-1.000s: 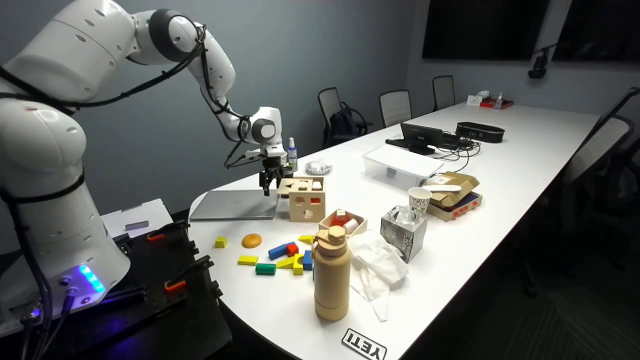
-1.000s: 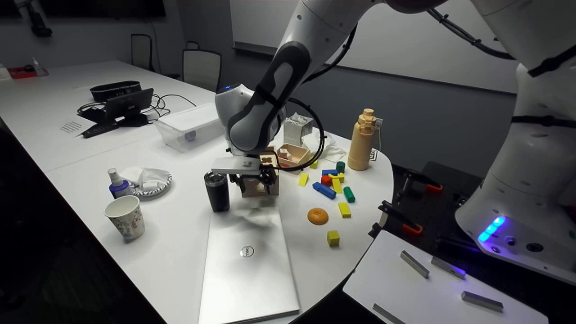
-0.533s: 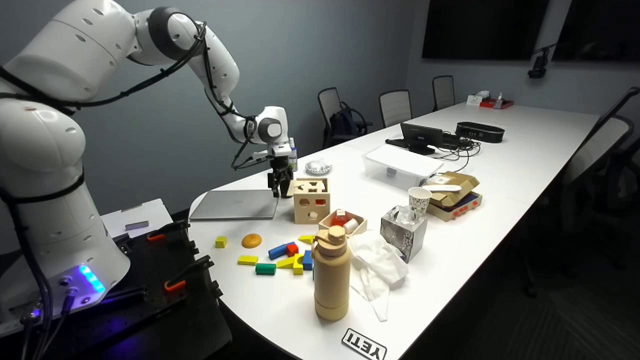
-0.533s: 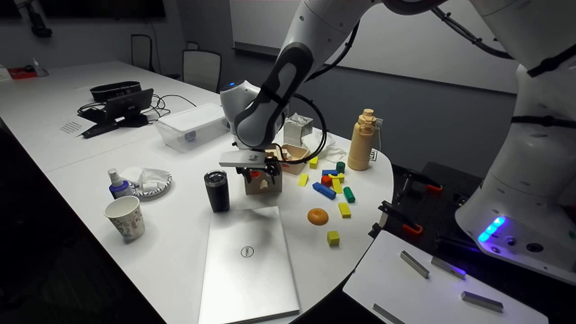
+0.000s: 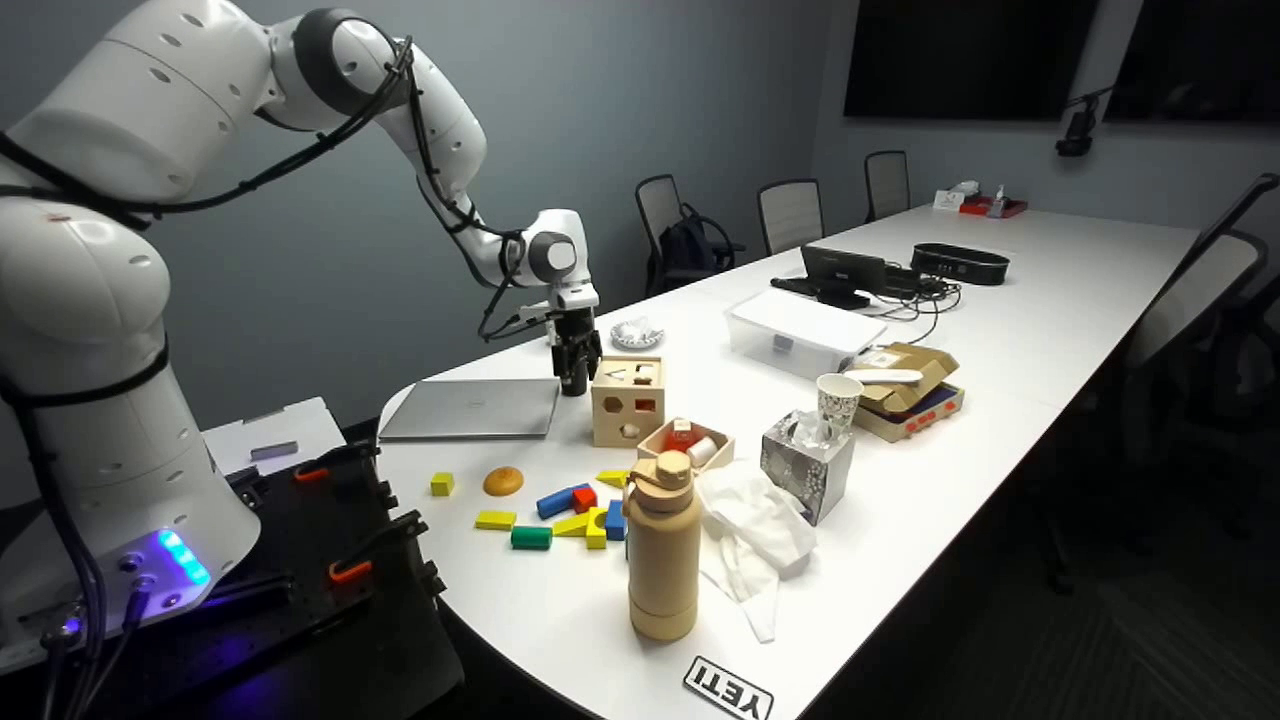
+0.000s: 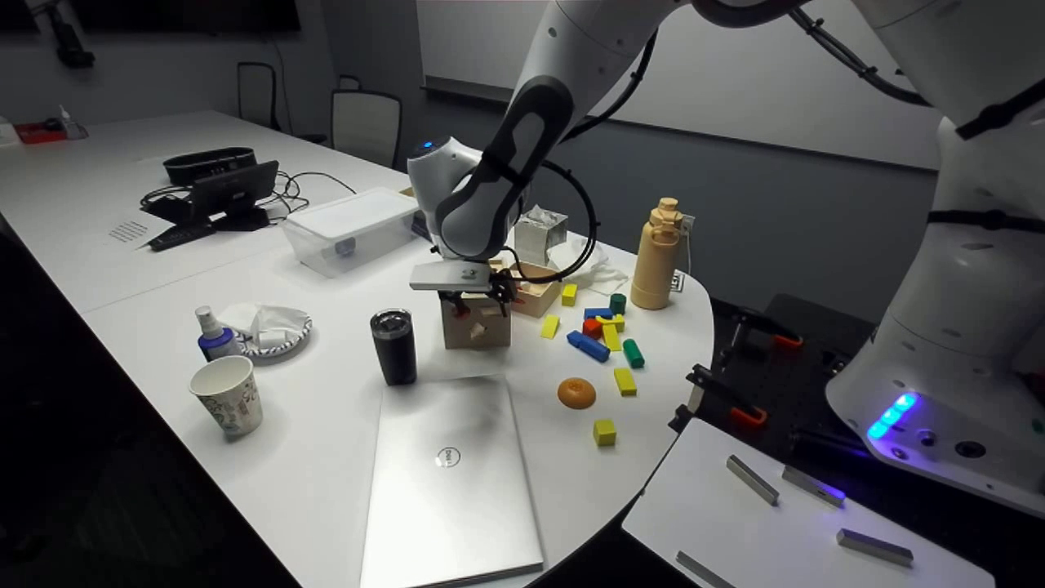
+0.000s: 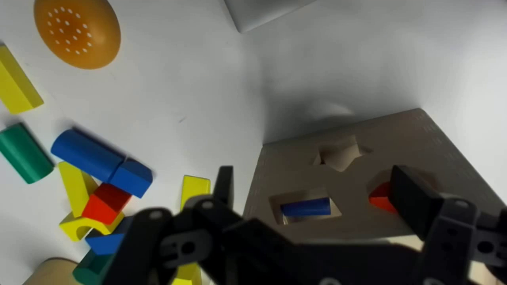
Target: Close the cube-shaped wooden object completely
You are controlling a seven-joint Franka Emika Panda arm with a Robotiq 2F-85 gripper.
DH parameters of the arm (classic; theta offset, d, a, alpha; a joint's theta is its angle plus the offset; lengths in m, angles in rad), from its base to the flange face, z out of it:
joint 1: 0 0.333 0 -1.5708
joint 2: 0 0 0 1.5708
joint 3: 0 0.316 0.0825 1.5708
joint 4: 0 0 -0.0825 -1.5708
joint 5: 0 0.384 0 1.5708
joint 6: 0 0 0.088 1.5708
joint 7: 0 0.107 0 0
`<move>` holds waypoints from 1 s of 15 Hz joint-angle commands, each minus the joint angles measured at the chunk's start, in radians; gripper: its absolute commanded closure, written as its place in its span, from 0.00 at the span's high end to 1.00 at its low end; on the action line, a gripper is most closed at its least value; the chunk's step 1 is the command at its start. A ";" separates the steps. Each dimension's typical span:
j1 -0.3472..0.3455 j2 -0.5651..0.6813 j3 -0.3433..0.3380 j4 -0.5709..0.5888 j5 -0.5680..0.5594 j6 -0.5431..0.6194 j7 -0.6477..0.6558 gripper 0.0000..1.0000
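The wooden cube box stands upright on the table beside the laptop. Its lid with cut-outs lies on top, and no part sticks out over the side in that exterior view. The box also shows under the gripper, which hides its top there. In the wrist view a holed face of the box fills the lower right, with blue and red blocks inside. My gripper is open and holds nothing. In both exterior views the gripper is at the box's laptop-side face, near its top edge.
A closed laptop and a dark tumbler are close to the box. An open wooden tray with blocks stands beside it. Loose coloured blocks, an orange half-dome, a tan bottle and a tissue box stand nearby.
My gripper has moved toward the box. The lid, sticking out over the laptop side before, has slid in over the box top. The box has shifted slightly away from the laptop.
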 commanded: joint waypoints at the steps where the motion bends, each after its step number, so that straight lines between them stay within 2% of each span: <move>1: -0.021 -0.057 0.035 -0.031 -0.013 -0.002 -0.005 1.00; 6: -0.102 -0.223 0.168 -0.158 0.052 0.048 -0.169 1.00; 10: -0.125 -0.391 0.190 -0.275 0.047 0.019 -0.236 1.00; 15: -0.168 -0.512 0.203 -0.330 0.055 -0.015 -0.328 1.00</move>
